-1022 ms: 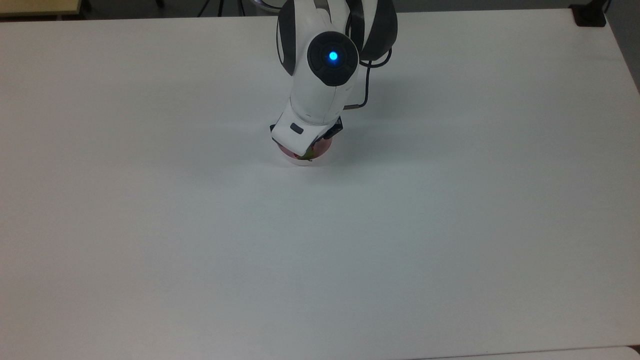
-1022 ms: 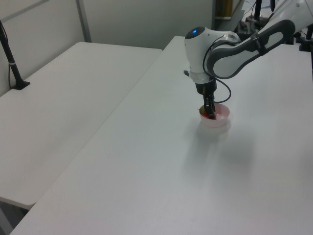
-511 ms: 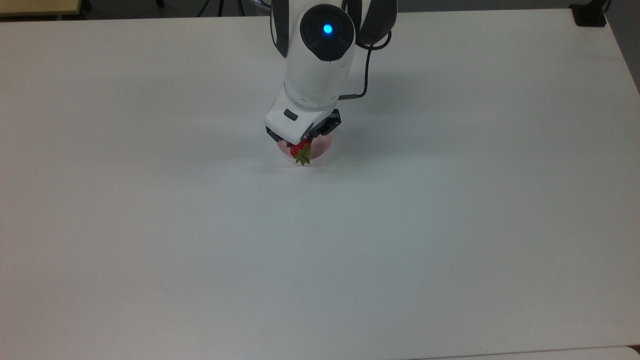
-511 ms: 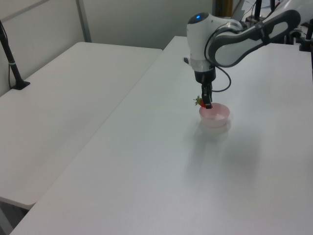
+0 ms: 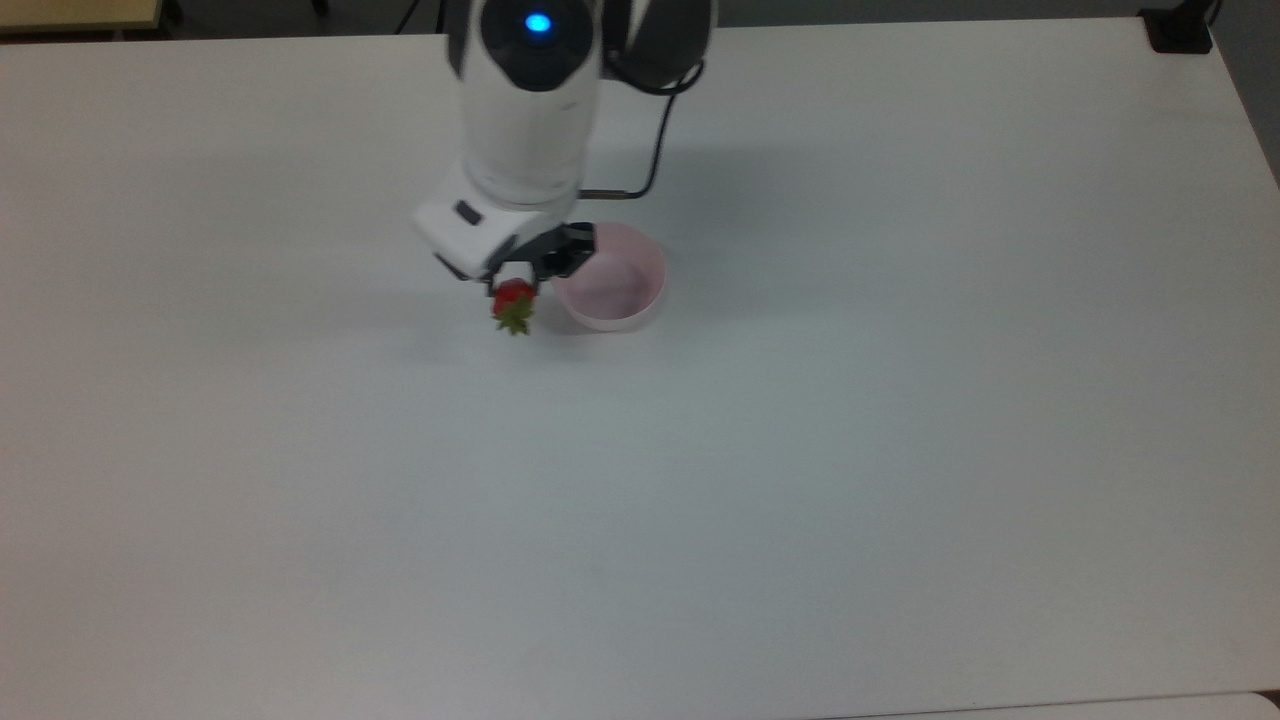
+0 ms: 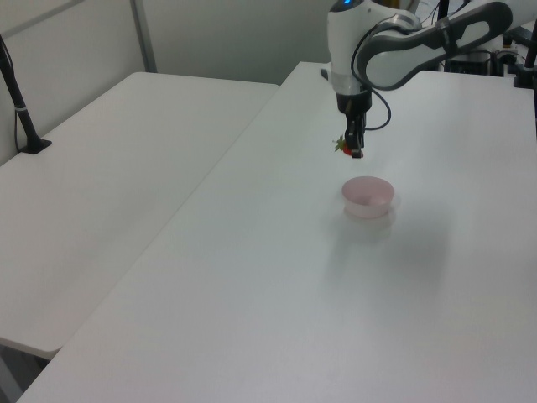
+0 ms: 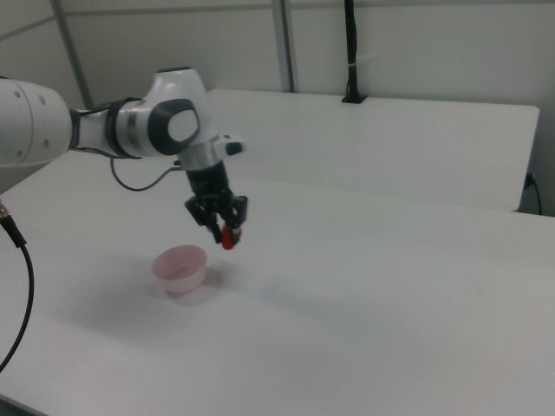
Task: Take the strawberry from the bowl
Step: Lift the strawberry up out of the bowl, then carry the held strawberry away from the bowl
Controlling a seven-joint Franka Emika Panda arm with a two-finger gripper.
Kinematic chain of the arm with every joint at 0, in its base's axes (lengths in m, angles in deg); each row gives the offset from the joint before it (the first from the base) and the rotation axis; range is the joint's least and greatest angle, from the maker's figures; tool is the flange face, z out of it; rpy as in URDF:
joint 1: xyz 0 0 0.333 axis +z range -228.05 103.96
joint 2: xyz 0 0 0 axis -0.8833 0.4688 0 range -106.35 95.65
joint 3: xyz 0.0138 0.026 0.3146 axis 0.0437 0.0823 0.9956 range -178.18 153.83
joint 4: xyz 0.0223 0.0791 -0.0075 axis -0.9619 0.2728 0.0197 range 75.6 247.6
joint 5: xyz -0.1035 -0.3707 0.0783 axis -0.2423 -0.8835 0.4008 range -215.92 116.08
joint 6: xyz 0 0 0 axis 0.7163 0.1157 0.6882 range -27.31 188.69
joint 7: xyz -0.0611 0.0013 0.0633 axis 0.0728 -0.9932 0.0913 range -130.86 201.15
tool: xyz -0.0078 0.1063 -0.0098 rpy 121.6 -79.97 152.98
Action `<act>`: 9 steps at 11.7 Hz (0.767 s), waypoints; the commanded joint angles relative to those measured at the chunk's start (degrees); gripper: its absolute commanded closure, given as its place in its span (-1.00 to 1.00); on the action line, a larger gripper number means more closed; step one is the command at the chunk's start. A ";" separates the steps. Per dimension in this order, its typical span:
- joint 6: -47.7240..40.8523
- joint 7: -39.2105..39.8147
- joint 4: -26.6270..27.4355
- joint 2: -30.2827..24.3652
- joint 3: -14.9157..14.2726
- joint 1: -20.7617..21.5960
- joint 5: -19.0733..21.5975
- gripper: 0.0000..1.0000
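in the top view, your gripper is clamped on the strawberry, just off the bowl on the top view's left. in the left view, the fruit hangs well above the table. in the right view, the grip looks shallow; a jerk could drop it.

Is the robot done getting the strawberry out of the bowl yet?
Yes. Done: the strawberry is out of the bowl, which now sits with nothing in it on the table. In hand: the hand is shut on the strawberry and holds it in the air, up off the table and to the top view's left of the bowl. Left: nothing much, the picking up looks finished.
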 commanded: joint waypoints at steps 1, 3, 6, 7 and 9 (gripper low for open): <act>1.35 7.14 1.75 0.02 -3.02 -4.07 0.64 0.15; 1.62 8.74 1.93 2.40 -3.02 -7.33 0.55 0.13; 1.53 8.75 2.02 3.37 -2.94 -7.79 0.38 0.04; 1.36 8.05 1.76 2.85 -2.94 -7.70 0.64 -0.35; 0.57 5.42 1.76 -2.04 -2.94 -6.83 0.82 -1.00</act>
